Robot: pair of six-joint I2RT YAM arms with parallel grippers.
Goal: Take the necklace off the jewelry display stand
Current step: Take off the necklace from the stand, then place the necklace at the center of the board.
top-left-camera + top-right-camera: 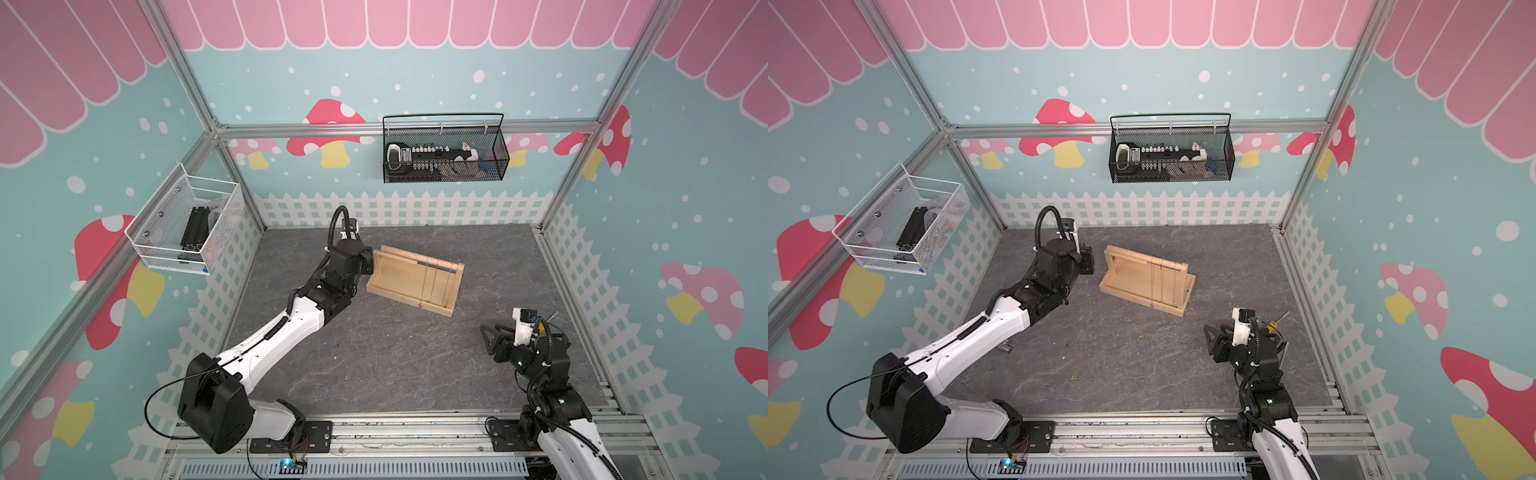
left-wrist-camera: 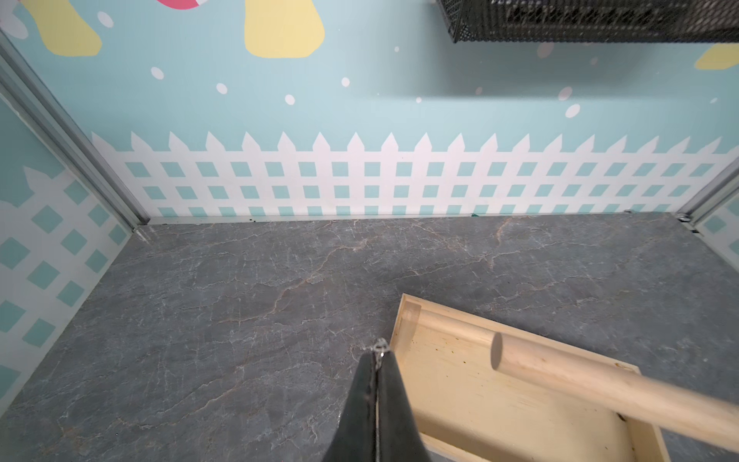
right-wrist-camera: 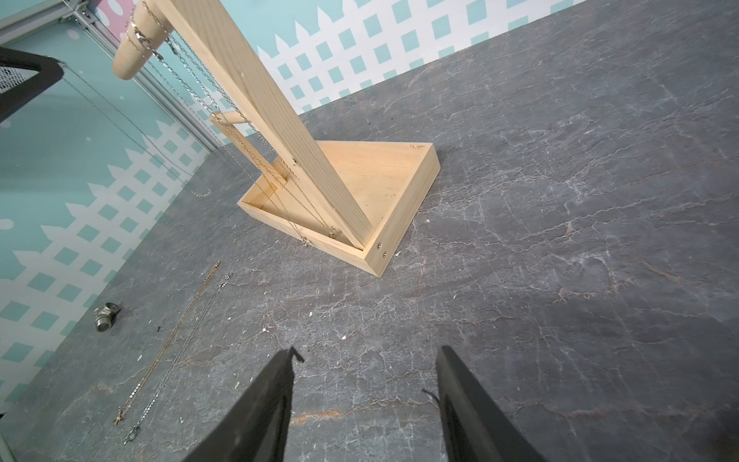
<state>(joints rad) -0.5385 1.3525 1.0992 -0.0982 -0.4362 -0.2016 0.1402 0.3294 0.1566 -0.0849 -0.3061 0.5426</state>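
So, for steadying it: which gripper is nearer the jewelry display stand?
Left: left gripper sits beside the stand, at its end board; right gripper hangs apart, toward the front.

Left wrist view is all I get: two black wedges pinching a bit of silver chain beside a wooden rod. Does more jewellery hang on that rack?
Observer: Yes, several chains hang from the rail of the jewelry display stand, reaching down to its base.
Operator: Any lying loose?
Observer: Two, a gold chain and a silver chain, lie stretched out side by side on the table, apart from the stand.
Operator: What about the other arm?
Observer: The right pincer is open and empty, hanging over bare table short of the stand.
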